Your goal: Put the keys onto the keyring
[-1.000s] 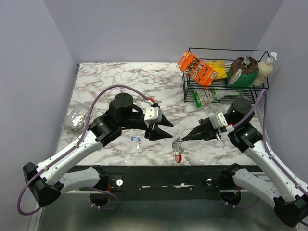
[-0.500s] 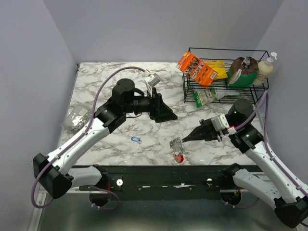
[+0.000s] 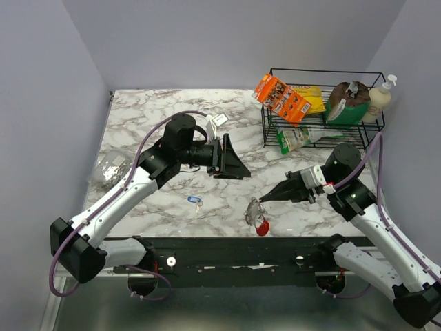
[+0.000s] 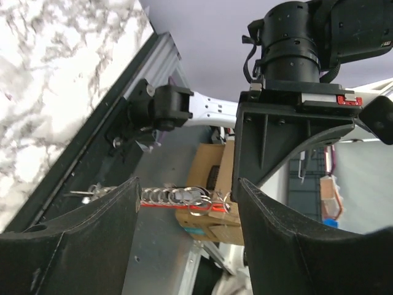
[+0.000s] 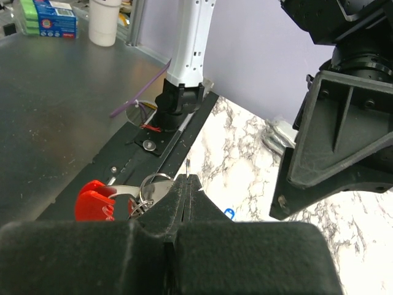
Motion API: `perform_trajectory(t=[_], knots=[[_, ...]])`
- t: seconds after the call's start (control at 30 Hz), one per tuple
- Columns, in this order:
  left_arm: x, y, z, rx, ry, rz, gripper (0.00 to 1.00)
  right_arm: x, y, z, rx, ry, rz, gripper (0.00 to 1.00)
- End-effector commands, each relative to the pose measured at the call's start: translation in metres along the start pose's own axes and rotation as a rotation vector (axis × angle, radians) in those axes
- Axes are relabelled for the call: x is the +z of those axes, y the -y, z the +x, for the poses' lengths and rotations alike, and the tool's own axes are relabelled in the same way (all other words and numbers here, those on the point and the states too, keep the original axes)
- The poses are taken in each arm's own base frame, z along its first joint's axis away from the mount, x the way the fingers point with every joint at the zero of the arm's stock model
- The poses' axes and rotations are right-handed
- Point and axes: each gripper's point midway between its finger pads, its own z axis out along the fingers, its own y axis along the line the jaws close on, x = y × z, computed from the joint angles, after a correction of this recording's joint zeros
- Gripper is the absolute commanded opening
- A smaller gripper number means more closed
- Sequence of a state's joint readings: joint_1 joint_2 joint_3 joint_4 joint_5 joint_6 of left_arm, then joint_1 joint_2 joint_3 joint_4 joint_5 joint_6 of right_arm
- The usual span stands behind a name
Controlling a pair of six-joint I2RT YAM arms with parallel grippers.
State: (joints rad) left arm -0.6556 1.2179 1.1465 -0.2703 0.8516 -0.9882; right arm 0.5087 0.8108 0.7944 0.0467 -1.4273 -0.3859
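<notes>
My right gripper (image 3: pixel 262 200) (image 5: pixel 187 179) is shut on the keyring (image 3: pixel 253 213). A thin metal end pokes out between its tips. The keyring's rings (image 5: pixel 152 185) and red plastic piece (image 5: pixel 94 200) (image 3: pixel 262 227) hang just below, near the table's front edge. In the left wrist view the keyring (image 4: pixel 179 197) shows far off between my fingers. A blue-headed key (image 3: pixel 194 201) (image 5: pixel 228 213) lies on the marble between the arms. My left gripper (image 3: pixel 238 167) (image 4: pixel 187 185) is raised above the table, open and empty, pointing toward the right arm.
A black wire rack (image 3: pixel 324 127) at the back right holds snack boxes and bags, with a soap bottle (image 3: pixel 381 98) beside it. A crumpled clear lump (image 3: pixel 108 170) lies at the left edge. The black front rail (image 3: pixel 234 249) runs below the keyring.
My left gripper has swung back and turned toward the right arm, and opened wider. The right gripper stayed shut; the keyring's red piece shifted slightly right.
</notes>
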Motion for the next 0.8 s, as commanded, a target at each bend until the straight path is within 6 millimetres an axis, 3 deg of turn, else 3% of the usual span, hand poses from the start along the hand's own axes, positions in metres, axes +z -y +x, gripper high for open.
perform_trajectory(t=[0.0, 0.33, 0.77], knots=[[-0.009, 0.013, 0.019, -0.05, -0.081, 0.062, 0.71, -0.001, 0.003, 0.007, -0.004, -0.013, 0.02, 0.0], [-0.004, 0.006, 0.052, -0.08, -0.162, 0.123, 0.58, -0.001, 0.009, 0.009, -0.017, -0.022, 0.038, 0.01], [0.004, 0.016, 0.057, -0.085, -0.132, 0.195, 0.39, -0.001, 0.017, 0.011, -0.023, -0.035, 0.065, 0.0]])
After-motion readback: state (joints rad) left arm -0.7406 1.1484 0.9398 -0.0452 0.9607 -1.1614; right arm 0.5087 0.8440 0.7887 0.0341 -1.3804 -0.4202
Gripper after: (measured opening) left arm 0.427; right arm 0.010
